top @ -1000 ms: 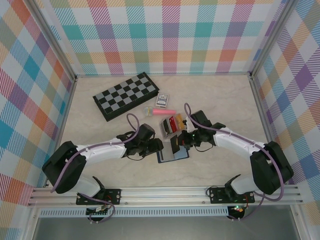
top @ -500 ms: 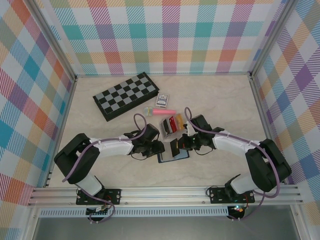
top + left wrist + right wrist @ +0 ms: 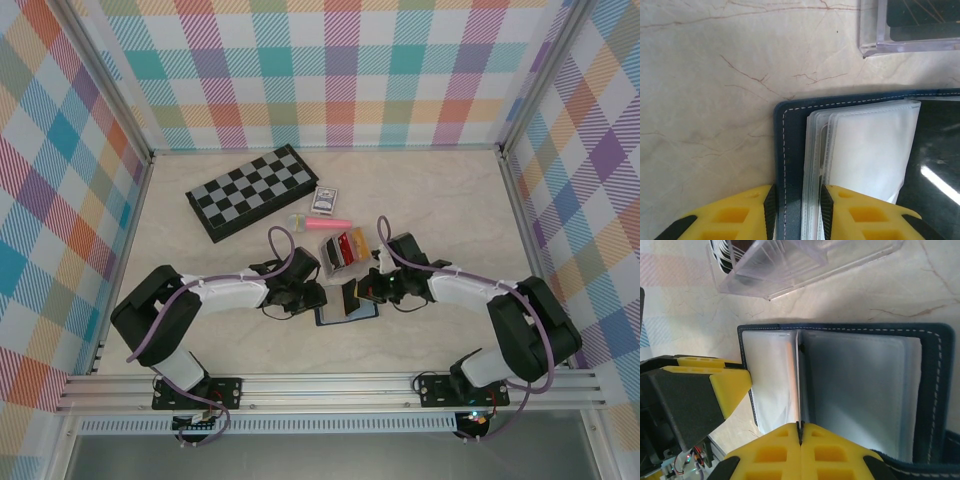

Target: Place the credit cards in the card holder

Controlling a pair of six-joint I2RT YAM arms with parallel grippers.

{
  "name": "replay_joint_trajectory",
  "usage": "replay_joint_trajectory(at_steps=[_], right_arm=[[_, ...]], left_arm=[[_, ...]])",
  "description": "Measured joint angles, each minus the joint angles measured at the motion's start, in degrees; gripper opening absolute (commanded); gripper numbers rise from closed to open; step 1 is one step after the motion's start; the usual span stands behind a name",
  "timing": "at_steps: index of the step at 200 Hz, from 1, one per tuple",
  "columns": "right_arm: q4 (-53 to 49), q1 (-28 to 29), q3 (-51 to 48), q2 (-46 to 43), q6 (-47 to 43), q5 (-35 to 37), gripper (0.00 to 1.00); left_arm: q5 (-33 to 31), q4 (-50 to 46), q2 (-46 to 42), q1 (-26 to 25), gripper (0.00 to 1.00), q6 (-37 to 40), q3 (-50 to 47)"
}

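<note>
Sideways, open card holder (image 3: 345,315), credit card (image 3: 350,297) tilted

Bright, even light fills the view from above, and the pale desk (image 3: 440,200) has only small, soft shadows under the arms. From up there the black credit card (image 3: 349,296) is just a small dark shape. In the left wrist view a white streak of glare shines on the dark, shiny part inside the card holder (image 3: 790,150). In the right wrist view the clear box (image 3: 790,265) glints, the top left corner looks washed out, and the right pincer (image 3: 800,426), close to the lens, looks a bit soft.
</note>
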Motion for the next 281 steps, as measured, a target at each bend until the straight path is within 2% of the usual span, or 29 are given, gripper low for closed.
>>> replay_joint_trajectory(at_steps=[47, 107, 228, 281], right_arm=[[2.16, -0.37, -1.03, 0.48, 1.07, -0.94, 0.00], [-2.38, -0.35, -0.55, -3.69, 0.20, 0.96, 0.01], [0.96, -0.31, -2.29, -1.38, 1.97, -0.42, 0.01], [-0.52, -0.33, -2.29, -5.11, 2.16, 0.83, 0.01]], left_arm=[[-0.04, -0.61, 0.17, 0.00, 0.29, 0.00, 0.37], [-0.04, -0.72, 0.28, -0.02, 0.28, 0.00, 0.48], [0.39, -0.07, 1.16, -0.17, 0.28, -0.02, 1.22], [0.39, 0.20, 1.31, -0.28, 0.27, 0.00, 1.22]])
